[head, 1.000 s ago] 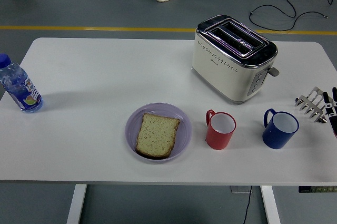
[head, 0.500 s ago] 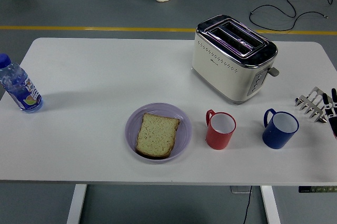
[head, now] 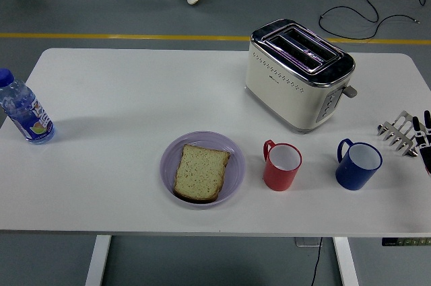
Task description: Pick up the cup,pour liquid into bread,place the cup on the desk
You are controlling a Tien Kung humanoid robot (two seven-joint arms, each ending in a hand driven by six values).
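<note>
The red cup (head: 282, 166) stands upright on the white table (head: 121, 97), just right of the purple plate (head: 232, 171), which holds 1 slice of bread (head: 201, 171). The blue cup (head: 359, 164) stands further right of the plate. Only the tips of the right hand (head: 424, 139) show, well right of the plate; whether it is clenched I cannot tell.

We saw only our right hand (head: 423, 136), and little of it: a few black fingertips (head: 416, 125) poking in at the frame's right edge, pointing up and away from us. The palm, wrist and arm lay outside the frame, so we could not tell its grasp. Our left arm did not show at all.
</note>
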